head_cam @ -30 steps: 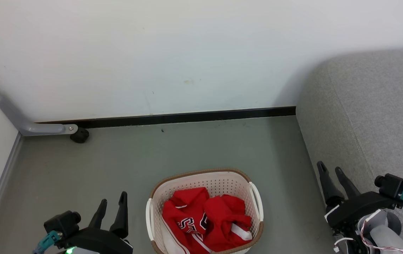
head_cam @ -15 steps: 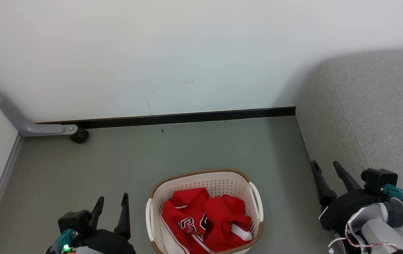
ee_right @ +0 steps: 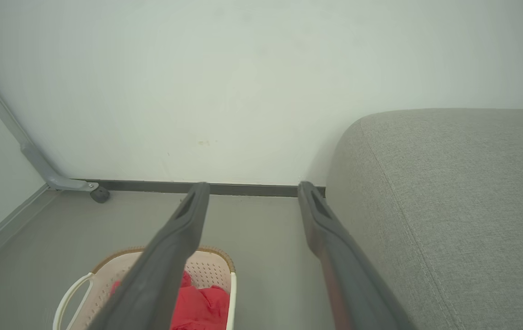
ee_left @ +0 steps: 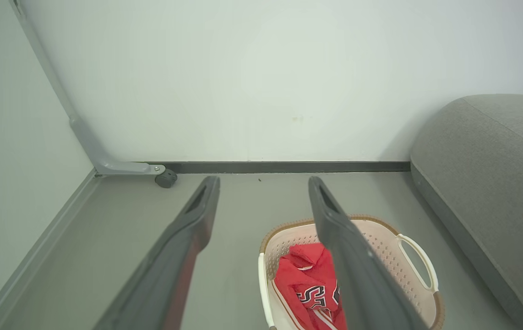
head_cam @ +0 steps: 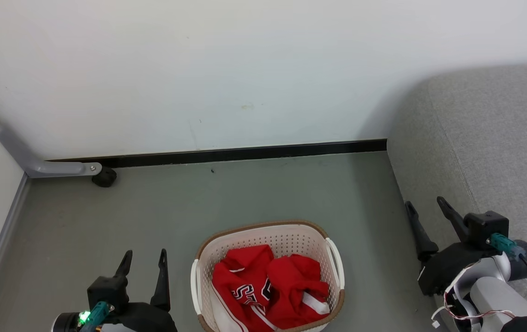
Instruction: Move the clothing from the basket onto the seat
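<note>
Red clothing [head_cam: 266, 286] lies in the basket [head_cam: 282, 236] — left and right jaws spread wide, holding nothing

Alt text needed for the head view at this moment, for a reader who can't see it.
A cream basket holding red clothing sits on the grey floor; the open left gripper is at its left, the open right gripper at its right beside the grey seat. A white wall runs behind.

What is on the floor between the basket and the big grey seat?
Nothing. In the head view, the floor between the basket and the seat is bare.
</note>
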Available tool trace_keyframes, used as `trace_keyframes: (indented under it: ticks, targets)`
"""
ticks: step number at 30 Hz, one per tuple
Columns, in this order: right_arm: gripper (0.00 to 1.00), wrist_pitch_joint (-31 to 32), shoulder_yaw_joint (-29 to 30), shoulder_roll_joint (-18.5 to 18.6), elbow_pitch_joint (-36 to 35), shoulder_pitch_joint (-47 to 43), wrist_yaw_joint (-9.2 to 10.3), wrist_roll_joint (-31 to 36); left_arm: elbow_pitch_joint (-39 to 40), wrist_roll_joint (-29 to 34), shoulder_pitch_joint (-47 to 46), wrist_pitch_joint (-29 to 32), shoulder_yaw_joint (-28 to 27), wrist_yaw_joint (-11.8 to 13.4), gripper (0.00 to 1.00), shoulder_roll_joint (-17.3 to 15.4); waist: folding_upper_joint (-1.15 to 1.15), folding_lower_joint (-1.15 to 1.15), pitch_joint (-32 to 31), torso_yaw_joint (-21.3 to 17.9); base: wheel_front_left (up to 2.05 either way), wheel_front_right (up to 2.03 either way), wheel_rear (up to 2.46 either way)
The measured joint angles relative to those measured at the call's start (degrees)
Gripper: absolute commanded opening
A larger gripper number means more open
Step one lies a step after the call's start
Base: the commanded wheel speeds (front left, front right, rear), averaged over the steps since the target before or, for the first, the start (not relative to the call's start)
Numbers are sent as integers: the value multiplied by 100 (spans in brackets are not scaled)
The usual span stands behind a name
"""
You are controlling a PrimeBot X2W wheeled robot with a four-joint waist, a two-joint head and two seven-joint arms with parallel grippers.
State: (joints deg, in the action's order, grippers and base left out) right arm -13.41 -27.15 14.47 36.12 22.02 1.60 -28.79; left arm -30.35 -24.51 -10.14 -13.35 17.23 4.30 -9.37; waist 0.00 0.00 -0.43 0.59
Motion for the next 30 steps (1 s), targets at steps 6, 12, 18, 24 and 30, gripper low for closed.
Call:
trace_keyframes:
  ticks: [6,12,18,24,30]
  targets:
    - [100,-82,-2,41,11,94,77,238,82,235,1,-93,-124,46,100,71,0,0,15,5,0,0,0]
    - [100,-82,159,41,-75,92,100,259,215,260,4,-94,-324,75,100,152,0,0,32,11,0,0,0]
    - [100,-84,255,41,-154,87,144,271,272,347,18,-94,-380,63,100,191,0,0,59,19,0,0,0]
    - [100,-86,320,45,-316,49,144,358,353,410,101,-94,-392,-35,100,268,0,0,132,23,0,0,0]
    - [100,-86,430,107,-554,54,144,413,424,411,121,-94,-421,-137,100,374,0,0,356,25,0,0,0]
